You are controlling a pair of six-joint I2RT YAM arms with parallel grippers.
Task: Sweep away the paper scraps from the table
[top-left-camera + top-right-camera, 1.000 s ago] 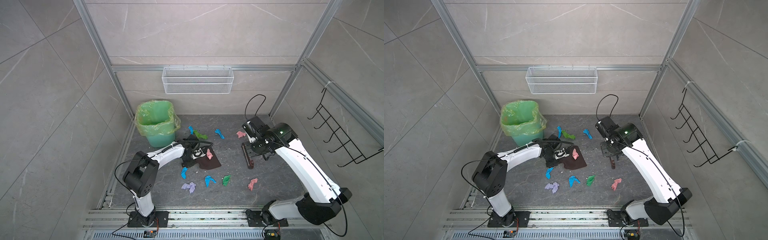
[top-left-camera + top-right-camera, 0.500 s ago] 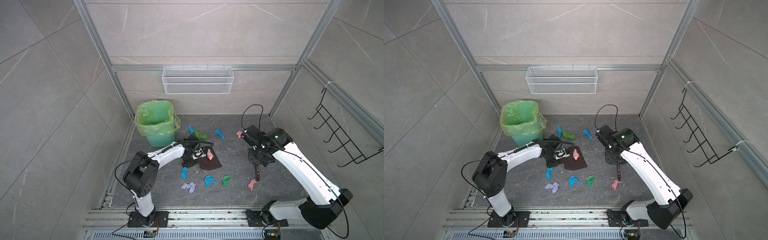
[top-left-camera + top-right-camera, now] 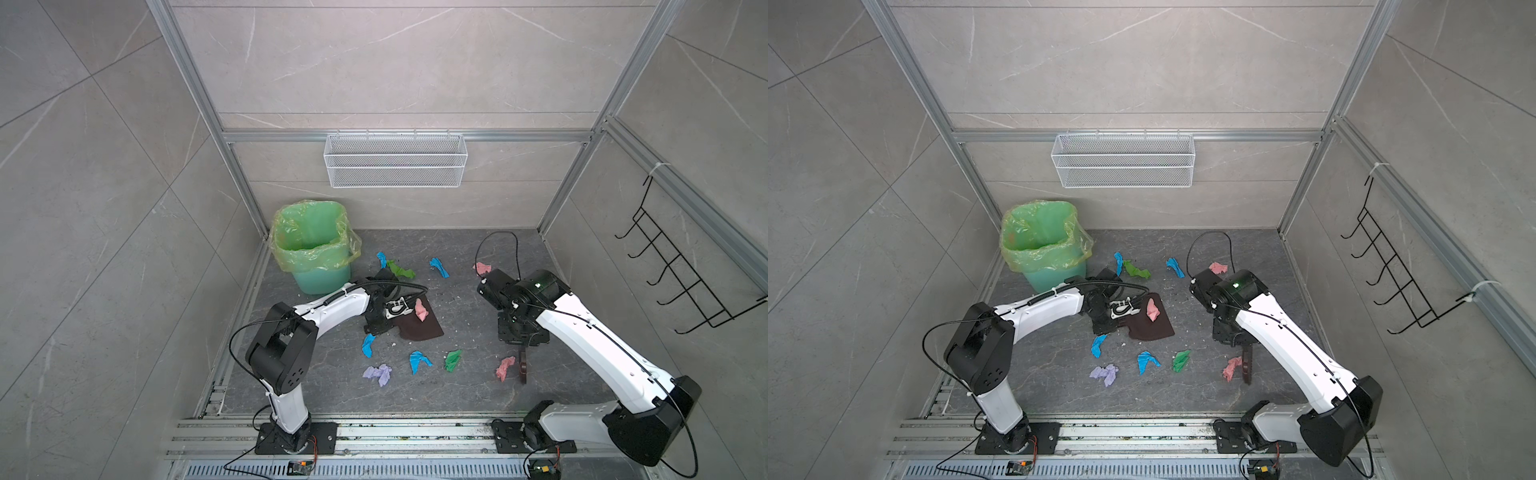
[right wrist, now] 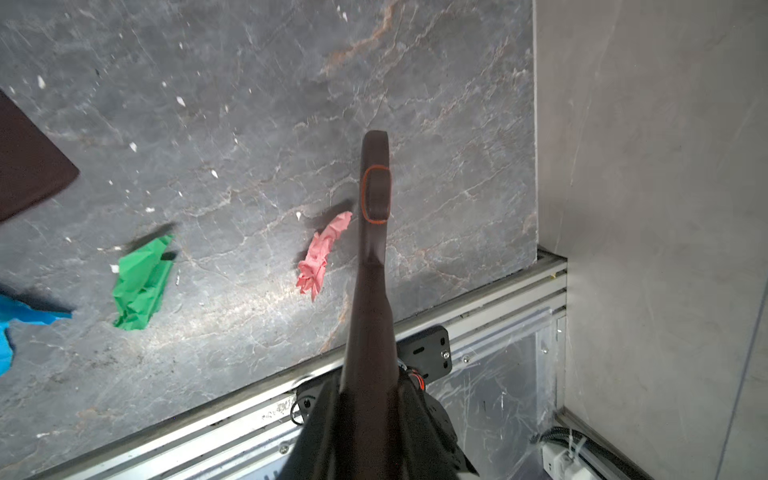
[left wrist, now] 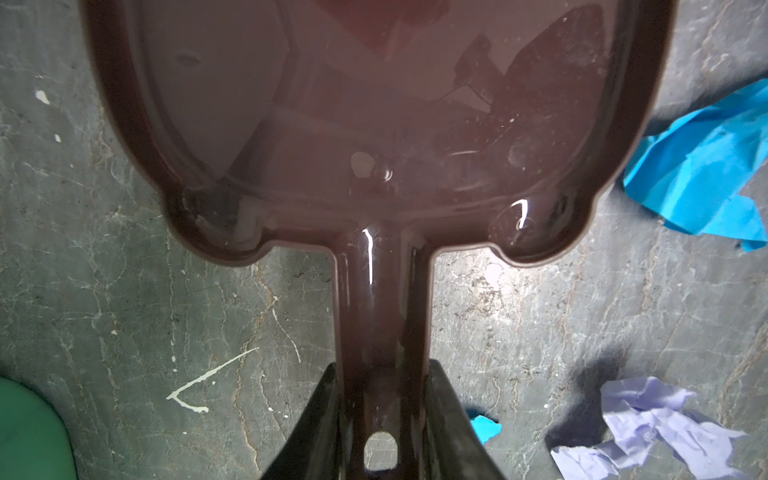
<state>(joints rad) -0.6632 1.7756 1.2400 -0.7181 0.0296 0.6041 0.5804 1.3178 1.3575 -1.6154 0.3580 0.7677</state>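
A green-lined bin [image 3: 311, 249] stands on the tabletop [image 3: 478, 399], left of and behind the dustpan [image 3: 419, 328]. The left hand [image 3: 384, 316] sits at the dustpan's left end, closed tight on its handle. In the left wrist view both fingers [image 5: 320, 419] press against the handle's sides.

The dustpan lies flat on the tabletop with one pink scrap [image 3: 421, 310] inside it. The other scraps lie loose on the tabletop around the dustpan:
- **Behind it:** a blue scrap [image 3: 381, 259] and a green scrap [image 3: 401, 270] lie side by side. Further right are a second blue scrap [image 3: 439, 267] and a far pink scrap [image 3: 482, 268].
- **In front of it, left to right:** a near blue scrap [image 3: 368, 345], a lavender scrap [image 3: 378, 374], a twisted blue scrap [image 3: 419, 360] and a near green scrap [image 3: 453, 359].
- **Right of and in front of it:** a near pink scrap [image 3: 505, 368].

Just beside that last scrap, on the side away from the dustpan, is the brush [image 3: 523, 370]. Whether the two touch cannot be told. The right hand [image 4: 370, 415] is closed on the brush's handle and holds the brush head low over the tabletop. In the top views this hand sits well right of the dustpan.
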